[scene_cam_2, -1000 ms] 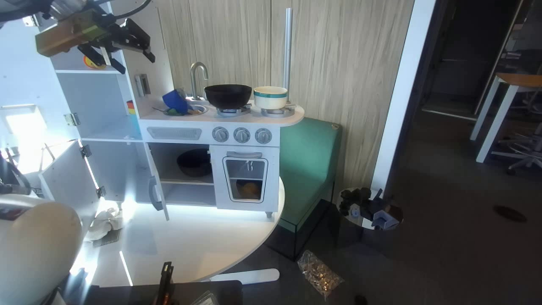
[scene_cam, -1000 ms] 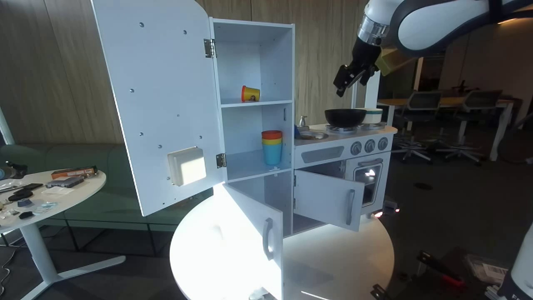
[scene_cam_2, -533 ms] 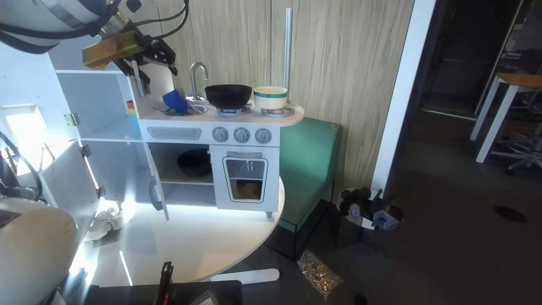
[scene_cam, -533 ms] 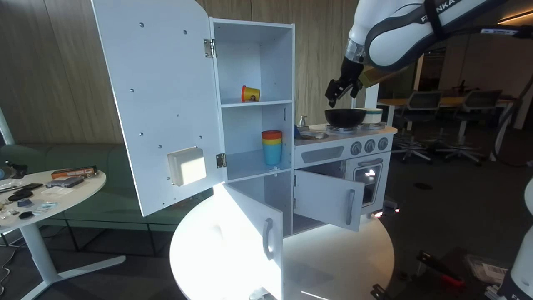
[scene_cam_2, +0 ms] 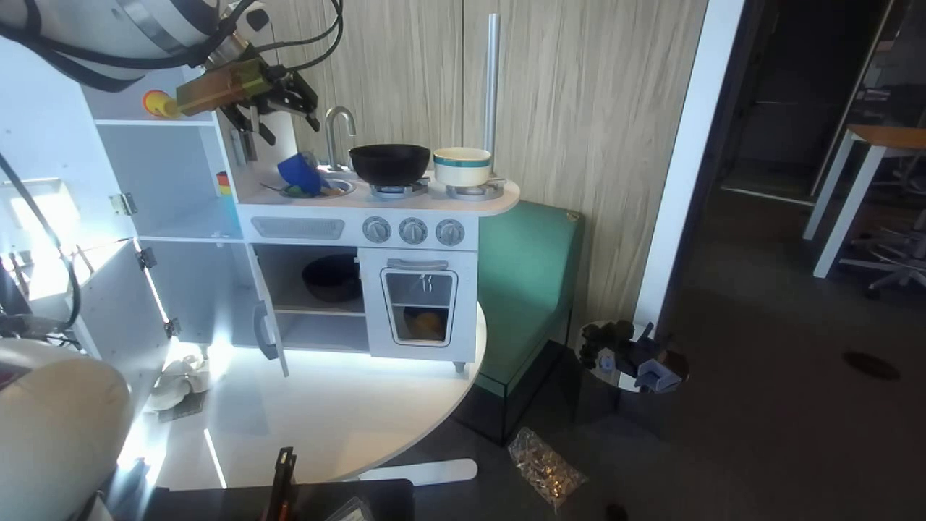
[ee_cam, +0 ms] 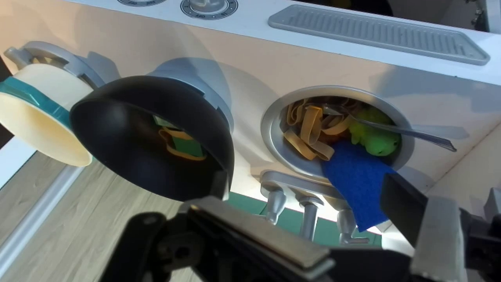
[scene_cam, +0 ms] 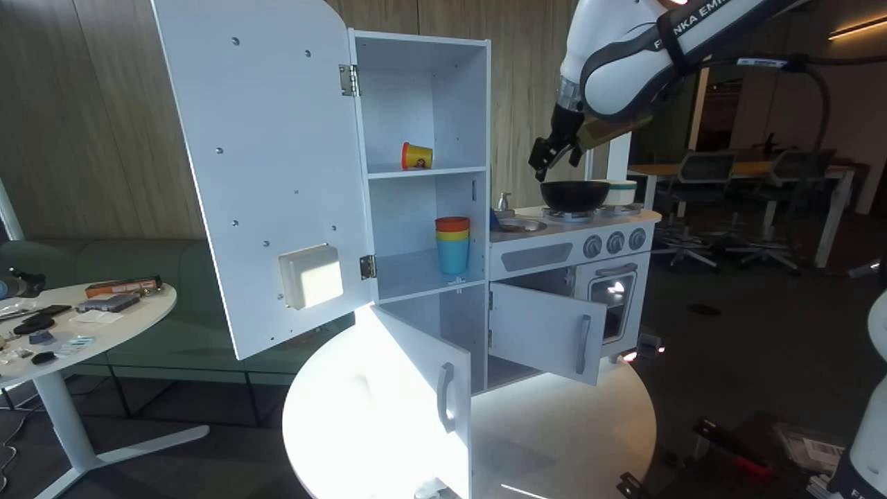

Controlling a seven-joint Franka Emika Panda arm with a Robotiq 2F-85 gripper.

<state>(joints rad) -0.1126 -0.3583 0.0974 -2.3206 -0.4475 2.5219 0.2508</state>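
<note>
The gripper (ee_cam: pixel 307 186) is spread wide and holds nothing, up above the smooth toy counter (ee_cam: pixel 250 51). In the wrist view, a fuzzy-looking blue piece (ee_cam: pixel 356 182) is at one o'clock from the gripper, one end in the round, shiny sink (ee_cam: pixel 270 131); I can't tell if it is cloth. In the sink, flat, curly tan strips (ee_cam: pixel 312 127) lie at nine o'clock and a bumpy green lump (ee_cam: pixel 375 139) at three, where a thin gray handle (ee_cam: pixel 415 133) pokes out. A smooth black bowl (ee_cam: pixel 129 145) sits at ten o'clock from the gripper, with a cream pot (ee_cam: pixel 47 133) just past it.
</note>
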